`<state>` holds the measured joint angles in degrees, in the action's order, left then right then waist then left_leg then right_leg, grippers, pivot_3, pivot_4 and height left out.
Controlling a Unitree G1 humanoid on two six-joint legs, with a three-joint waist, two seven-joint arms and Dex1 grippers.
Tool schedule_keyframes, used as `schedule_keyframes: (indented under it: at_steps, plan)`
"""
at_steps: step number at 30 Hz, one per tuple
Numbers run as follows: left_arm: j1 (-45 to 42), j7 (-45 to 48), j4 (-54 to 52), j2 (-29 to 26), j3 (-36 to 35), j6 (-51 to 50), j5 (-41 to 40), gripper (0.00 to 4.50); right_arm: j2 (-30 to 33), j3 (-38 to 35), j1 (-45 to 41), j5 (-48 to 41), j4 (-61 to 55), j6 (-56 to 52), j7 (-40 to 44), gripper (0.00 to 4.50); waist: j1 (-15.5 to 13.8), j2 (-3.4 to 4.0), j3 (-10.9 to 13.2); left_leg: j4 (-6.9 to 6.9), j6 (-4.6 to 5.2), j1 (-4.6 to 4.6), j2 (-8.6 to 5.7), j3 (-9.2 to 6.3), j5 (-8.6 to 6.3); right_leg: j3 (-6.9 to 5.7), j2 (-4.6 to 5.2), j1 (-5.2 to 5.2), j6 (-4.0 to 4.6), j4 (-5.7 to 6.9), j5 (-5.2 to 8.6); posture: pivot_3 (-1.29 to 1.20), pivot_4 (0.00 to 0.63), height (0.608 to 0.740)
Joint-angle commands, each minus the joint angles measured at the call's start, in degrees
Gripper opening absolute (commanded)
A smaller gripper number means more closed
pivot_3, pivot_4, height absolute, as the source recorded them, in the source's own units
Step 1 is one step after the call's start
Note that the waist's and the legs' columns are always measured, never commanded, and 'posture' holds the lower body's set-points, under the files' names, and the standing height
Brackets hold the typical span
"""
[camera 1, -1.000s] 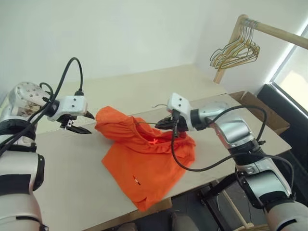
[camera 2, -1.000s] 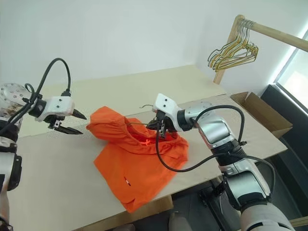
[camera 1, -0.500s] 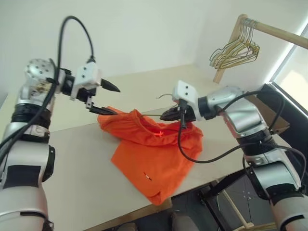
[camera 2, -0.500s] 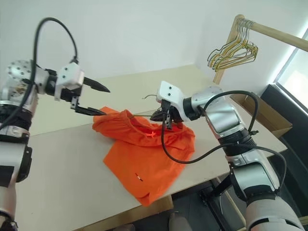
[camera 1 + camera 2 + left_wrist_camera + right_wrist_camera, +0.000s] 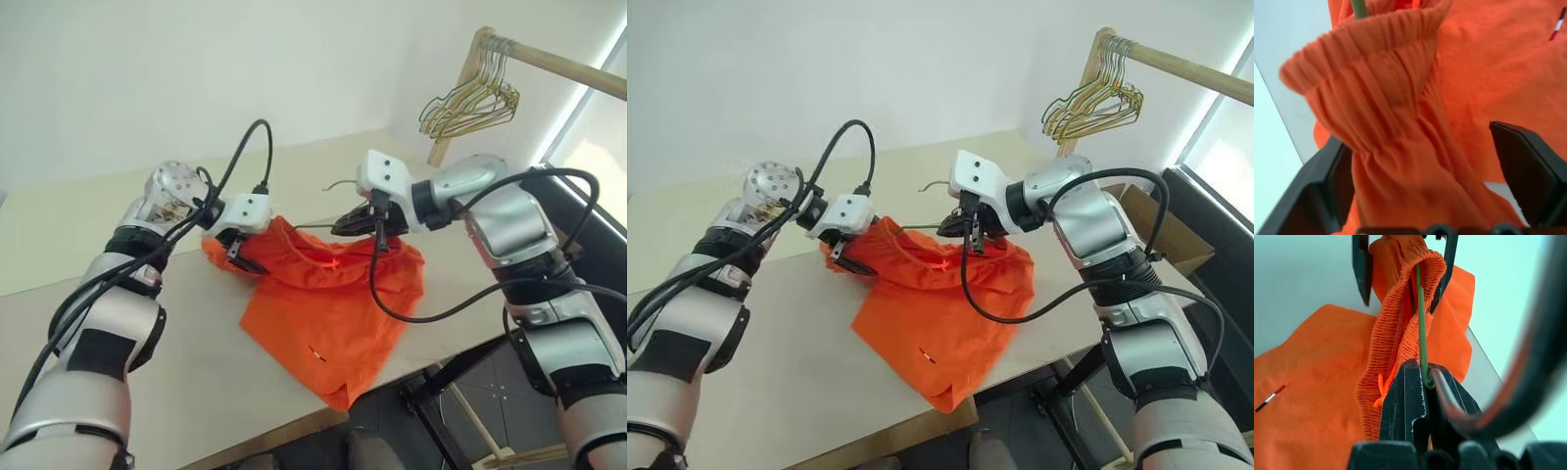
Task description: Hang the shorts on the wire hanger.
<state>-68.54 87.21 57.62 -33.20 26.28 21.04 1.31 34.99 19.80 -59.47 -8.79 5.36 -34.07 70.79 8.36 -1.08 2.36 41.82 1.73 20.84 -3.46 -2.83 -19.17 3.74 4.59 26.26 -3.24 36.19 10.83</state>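
The orange shorts (image 5: 333, 304) lie on the pale table (image 5: 176, 392), their gathered waistband (image 5: 1381, 98) lifted off it. My right gripper (image 5: 345, 227) is shut on the thin olive wire hanger (image 5: 1420, 308). The wire runs inside the waistband, and its hook (image 5: 336, 183) sticks up behind the gripper. At the waistband's left end my left gripper (image 5: 240, 257) is open, with one black finger (image 5: 1327, 181) on each side of the bunched fabric. In the right wrist view those two fingers (image 5: 1361, 269) flank the raised waistband.
A bunch of pale wire hangers (image 5: 470, 98) hangs from a wooden rail (image 5: 568, 67) at the back right. A cardboard box (image 5: 1146, 208) sits behind my right arm. The table's front edge (image 5: 294, 426) runs just below the shorts' hem.
My left gripper has swung right and down from open air to the waistband's left end and now straddles it. The right gripper kept its hold on the hanger and rose a little.
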Motion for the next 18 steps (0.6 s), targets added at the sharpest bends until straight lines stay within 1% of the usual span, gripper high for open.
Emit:
schedule_keyframes:
  at_steps: [1,5,7,8,9,10,11,12,18]
  plan:
    - [-2.34,-2.24,1.42,1.15,-2.48,0.83,1.86,2.98,0.66,-0.92,-1.95,0.47,-1.73,-0.15,0.11,0.0,0.25,0.0,0.0,0.0,0.0,0.01,0.0,0.0,0.0,0.0,0.0,0.0,0.0,0.0,0.0,-0.13,0.0,0.74]
    - [-2.58,-2.18,2.3,1.78,-3.38,1.42,3.1,1.83,0.54,-0.84,-2.23,0.97,-1.66,-0.5,0.07,0.0,0.63,0.0,0.0,0.0,0.01,0.0,0.02,0.0,0.0,0.0,-0.02,0.01,0.0,0.01,0.0,-0.14,0.0,0.74]
    - [-2.52,-2.03,2.46,1.94,-3.9,1.52,3.58,1.36,0.52,-0.92,-2.39,1.09,-1.59,-0.7,0.03,0.0,0.82,0.0,0.0,-0.01,0.0,0.0,0.03,-0.01,0.0,0.0,-0.02,0.01,0.0,0.01,0.0,-0.14,0.0,0.74]
    - [-2.44,-2.03,2.64,1.96,-4.14,1.66,3.83,1.02,0.53,-0.94,-2.51,1.14,-1.48,-0.79,0.01,0.0,1.0,0.0,0.0,0.0,0.0,0.0,0.03,-0.01,0.0,0.0,-0.02,0.01,0.0,0.02,0.0,-0.14,0.0,0.74]
    - [-2.31,-2.12,2.84,1.96,-4.34,1.84,4.09,0.84,0.51,-0.93,-2.63,1.23,-1.34,-0.88,-0.04,0.0,1.15,0.0,0.0,0.0,0.0,0.01,0.04,-0.01,0.0,0.0,-0.01,0.01,0.0,0.01,0.0,-0.14,0.0,0.74]
    - [-2.16,-2.19,2.89,1.95,-4.52,1.83,4.29,0.46,0.59,-0.96,-2.67,1.25,-1.37,-0.98,-0.02,0.0,1.22,0.0,0.0,0.0,0.01,0.01,0.03,-0.02,0.0,0.0,-0.01,0.01,0.0,0.02,0.0,-0.14,0.0,0.74]
    - [-2.07,-2.22,2.95,1.97,-4.68,1.85,4.47,0.18,0.63,-0.98,-2.68,1.25,-1.41,-1.06,-0.01,0.0,1.34,0.0,0.0,0.0,0.0,0.01,0.03,-0.03,0.0,0.0,-0.01,0.01,0.0,0.02,0.0,-0.14,0.0,0.74]
    - [-1.94,-2.03,2.96,1.97,-4.93,1.82,4.58,0.03,0.72,-1.05,-2.68,1.15,-1.55,-1.32,0.05,0.0,1.44,0.0,0.0,0.0,0.01,0.02,0.03,-0.03,0.0,0.0,0.0,0.02,0.0,0.01,0.0,-0.14,0.0,0.74]
    - [-0.76,-0.22,2.28,1.43,-6.54,1.64,4.36,0.03,1.11,-1.31,-2.68,1.24,-1.61,-0.81,0.08,0.0,1.89,0.0,0.0,0.0,0.01,0.03,0.01,-0.04,-0.01,-0.01,0.05,0.02,0.0,0.01,0.0,-0.14,0.0,0.74]
